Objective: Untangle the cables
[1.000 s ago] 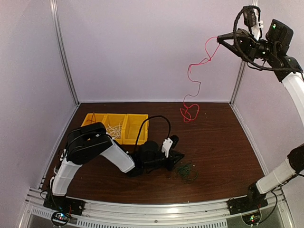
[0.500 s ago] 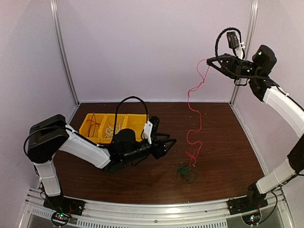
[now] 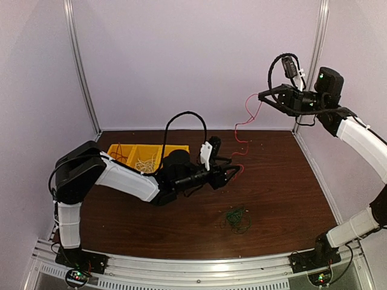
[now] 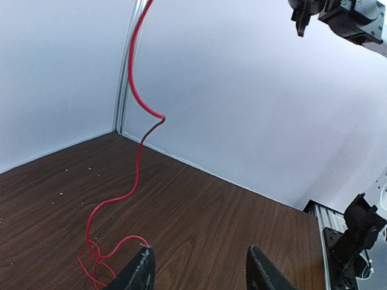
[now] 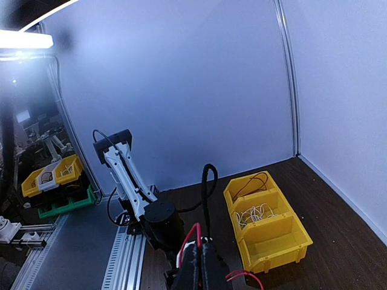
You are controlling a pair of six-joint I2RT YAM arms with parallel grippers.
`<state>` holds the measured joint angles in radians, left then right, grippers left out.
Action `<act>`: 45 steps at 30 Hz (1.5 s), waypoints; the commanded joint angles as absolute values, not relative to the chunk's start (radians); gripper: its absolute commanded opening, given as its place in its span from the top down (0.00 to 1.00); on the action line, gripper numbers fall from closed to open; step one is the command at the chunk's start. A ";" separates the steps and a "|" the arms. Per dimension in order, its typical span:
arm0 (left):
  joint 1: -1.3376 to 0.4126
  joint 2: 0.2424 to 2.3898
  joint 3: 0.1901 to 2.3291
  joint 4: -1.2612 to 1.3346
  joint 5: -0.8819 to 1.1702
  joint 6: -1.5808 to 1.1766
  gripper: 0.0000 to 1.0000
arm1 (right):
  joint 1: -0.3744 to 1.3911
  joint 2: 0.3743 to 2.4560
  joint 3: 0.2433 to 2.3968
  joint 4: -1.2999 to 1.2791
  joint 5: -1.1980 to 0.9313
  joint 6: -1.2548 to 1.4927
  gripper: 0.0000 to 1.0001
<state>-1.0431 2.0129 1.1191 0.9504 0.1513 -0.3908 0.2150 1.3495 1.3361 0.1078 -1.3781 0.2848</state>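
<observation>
The left gripper [image 4: 199,273] is held well above the table [image 3: 290,199], its jaws spread and nothing caught between them. Behind its arm, at the left, a yellow bin [image 3: 130,147] is seen, with white cables [image 3: 145,164] lying in the middle compartment. Just beside the left finger, the looped tail of the red cable [image 4: 139,154] hangs above the wood, and from there the strand is drawn up and rightward. Nearer the front edge, a green cable [image 3: 236,219] lies bundled by itself, well apart from the red one. High at the right, the top end of the red cable is pinched in the pressed-together fingers of the right gripper [image 3: 263,95]. The red strand appears to be separated and is being stretched out. For the next move, the left jaws would need to be brought around the tail and closed on it.
</observation>
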 commanded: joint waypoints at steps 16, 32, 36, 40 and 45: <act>-1.001 2.321 1.479 0.864 0.373 -0.328 0.56 | 0.246 1.314 1.345 0.029 -1.352 0.212 1.00; -0.984 2.199 1.266 0.992 0.331 -0.444 1.00 | 0.245 1.308 1.324 -0.107 -1.300 0.067 1.00; -0.942 2.020 1.121 0.998 0.214 -0.475 1.00 | 0.247 1.296 1.289 -0.316 -1.173 -0.173 1.00; -0.878 1.842 1.009 0.977 0.150 -0.502 1.00 | 0.283 1.309 1.205 -0.438 -1.085 -0.342 0.96; -0.820 1.661 0.983 0.813 0.084 -0.460 1.00 | 0.353 1.328 1.140 -0.494 -1.069 -0.408 0.57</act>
<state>-0.8520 1.7657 1.0023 0.9089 0.1738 -0.4793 0.3111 1.3174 1.1641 -0.3916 -1.1149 -0.2741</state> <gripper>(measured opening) 0.008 0.337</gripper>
